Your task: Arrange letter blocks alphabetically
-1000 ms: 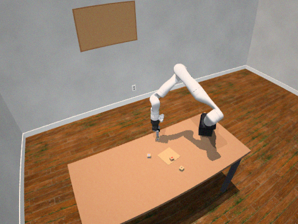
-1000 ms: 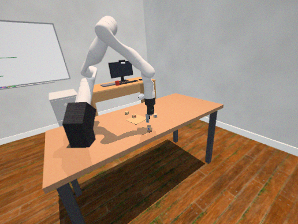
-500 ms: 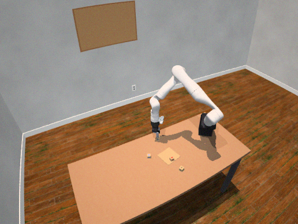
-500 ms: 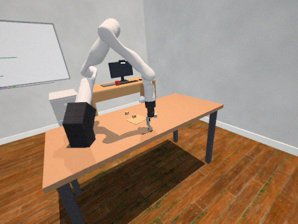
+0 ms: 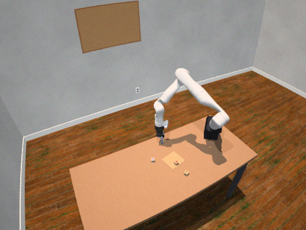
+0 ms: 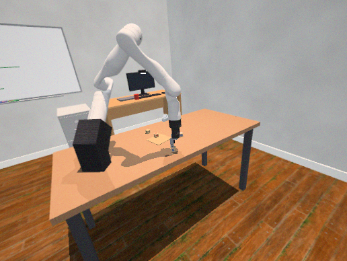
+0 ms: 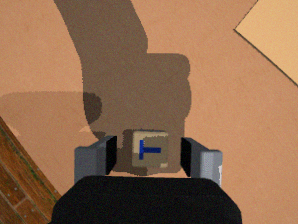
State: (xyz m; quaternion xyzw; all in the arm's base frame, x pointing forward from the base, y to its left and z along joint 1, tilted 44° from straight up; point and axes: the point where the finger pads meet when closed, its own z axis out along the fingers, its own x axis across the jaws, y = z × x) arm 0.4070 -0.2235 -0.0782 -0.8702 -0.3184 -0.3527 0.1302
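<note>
A block with a blue letter (image 7: 149, 151) sits on the table (image 7: 220, 90) between the wide-open jaws, untouched.

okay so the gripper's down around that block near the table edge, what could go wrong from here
The open gripper straddles the T block, which lies near the table's edge; a finger nudging it could push it toward the floor. The T looks turned sideways, so it likely needs rotating before it sits upright on the mat. The red-marked block already on the mat could get bumped.
</note>
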